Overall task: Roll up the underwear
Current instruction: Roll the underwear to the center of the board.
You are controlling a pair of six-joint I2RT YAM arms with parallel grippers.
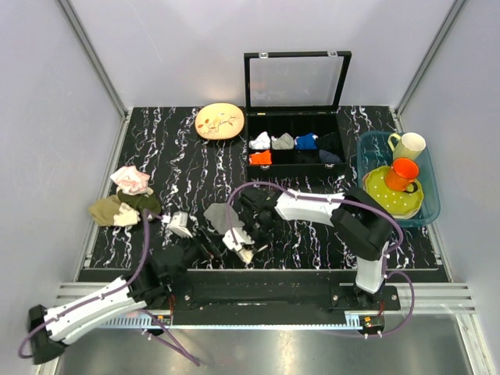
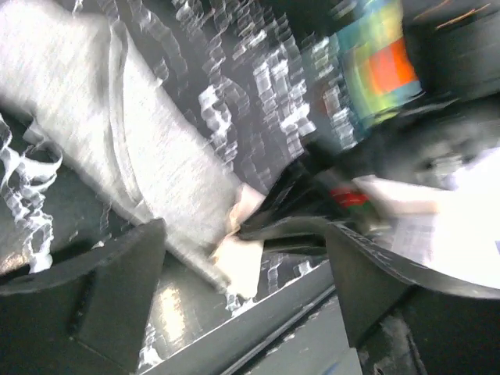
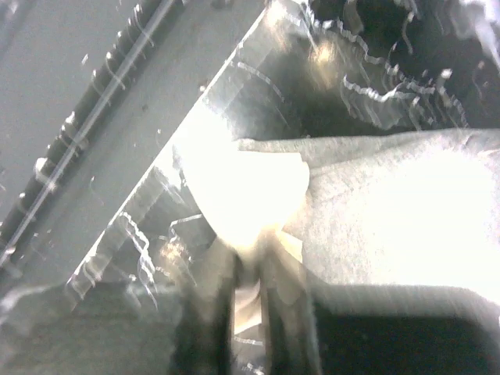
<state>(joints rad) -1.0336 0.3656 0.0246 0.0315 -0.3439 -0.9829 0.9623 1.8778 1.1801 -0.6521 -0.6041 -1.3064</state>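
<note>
A black marbled table (image 1: 172,156) is seen from above; at 12 to 1 o'clock a black compartment box (image 1: 297,173) is stood with its lid raised, and rolled cloths of several colours are held in its cells; at 3 o'clock a blue basin (image 1: 373,160) is filled with cups and plates; at 9 o'clock a pink-and-white cloth (image 1: 131,180) is heaped just above olive and tan cloths (image 1: 117,209); at 11 o'clock a pale round plate (image 1: 219,122) is laid. The underwear (image 1: 219,215) is spread on the table just towards 7 o'clock from its centre, between the two arms; its cream edge is turned towards 5 o'clock. That edge is pinched by the right gripper (image 3: 251,269), whose fingers are clamped on the cloth; the left gripper (image 2: 246,234) is released, its fingers spread wide beside the garment's near end with nothing grasped.
</note>
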